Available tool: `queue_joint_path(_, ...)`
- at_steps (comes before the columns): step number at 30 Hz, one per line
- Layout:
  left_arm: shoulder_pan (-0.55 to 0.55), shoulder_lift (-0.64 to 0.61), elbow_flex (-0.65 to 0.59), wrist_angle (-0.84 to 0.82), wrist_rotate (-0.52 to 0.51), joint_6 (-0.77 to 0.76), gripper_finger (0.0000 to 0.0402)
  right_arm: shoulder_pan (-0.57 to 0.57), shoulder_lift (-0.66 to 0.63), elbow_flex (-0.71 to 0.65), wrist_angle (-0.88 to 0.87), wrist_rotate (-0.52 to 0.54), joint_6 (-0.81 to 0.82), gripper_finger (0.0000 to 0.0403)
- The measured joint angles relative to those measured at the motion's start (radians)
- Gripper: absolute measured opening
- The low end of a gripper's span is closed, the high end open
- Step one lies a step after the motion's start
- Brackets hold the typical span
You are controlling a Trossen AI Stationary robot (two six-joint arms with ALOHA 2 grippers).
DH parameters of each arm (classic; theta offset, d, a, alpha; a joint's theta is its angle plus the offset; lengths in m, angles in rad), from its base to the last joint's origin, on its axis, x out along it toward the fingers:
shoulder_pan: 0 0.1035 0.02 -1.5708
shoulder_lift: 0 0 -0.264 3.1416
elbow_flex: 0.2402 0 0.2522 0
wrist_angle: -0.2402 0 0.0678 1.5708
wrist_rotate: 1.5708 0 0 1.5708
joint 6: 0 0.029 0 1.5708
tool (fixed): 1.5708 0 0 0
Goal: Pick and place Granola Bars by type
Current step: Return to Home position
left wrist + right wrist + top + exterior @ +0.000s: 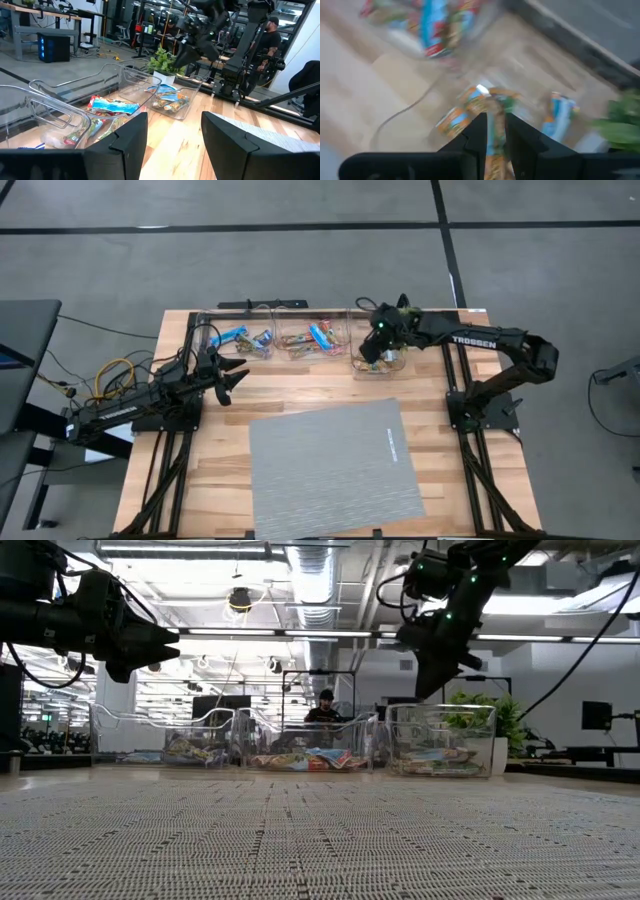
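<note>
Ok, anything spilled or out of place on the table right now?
Nothing stands out. The granola bars all lie inside the three clear bins at the far edge; none on the grey mat or the wooden table. The right claw hangs over the right bin; the left claw, open, hovers over the table's left side.

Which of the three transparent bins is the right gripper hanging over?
The right bin, the one beside the potted plant: the right gripper hangs just above it, away from the other two.
</note>
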Motion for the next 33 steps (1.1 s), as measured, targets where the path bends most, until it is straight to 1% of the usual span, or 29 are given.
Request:
queue_joint_path(4,0.000,0.000,0.000,0.000,0.000,0.000,0.0178,0.059,0.000,0.004,0.005,-0.043,-0.054,0.0059)
queue_joint_path(7,0.000,0.000,0.000,0.000,0.000,0.000,0.0178,0.114,0.000,0.023,0.046,-0.092,-0.104,0.0059)
queue_joint_path(12,0.000,0.000,0.000,0.000,0.000,0.000,0.0178,0.222,-0.005,0.038,0.161,-0.239,-0.227,0.0059)
queue_joint_path(16,0.000,0.000,0.000,0.000,0.000,0.000,0.0178,0.295,-0.055,-0.005,0.264,-0.340,-0.306,0.0059)
queue_joint_path(19,0.000,0.000,0.000,0.000,0.000,0.000,0.0178,0.339,-0.116,-0.082,0.346,-0.383,-0.323,0.0059)
queue_joint_path(23,0.000,0.000,0.000,0.000,0.000,0.000,0.0178,0.375,-0.231,-0.233,0.443,-0.382,-0.260,0.0059)
queue_joint_path(27,0.000,0.000,0.000,0.000,0.000,0.000,0.0178,0.395,-0.372,-0.402,0.515,-0.367,-0.196,0.0059)
queue_joint_path(31,0.000,0.000,0.000,0.000,0.000,0.000,0.0178,0.412,-0.529,-0.564,0.538,-0.363,-0.206,0.0059)
queue_joint_path(33,0.000,0.000,0.000,0.000,0.000,0.000,0.0178,0.429,-0.608,-0.634,0.562,-0.363,-0.150,0.0059)
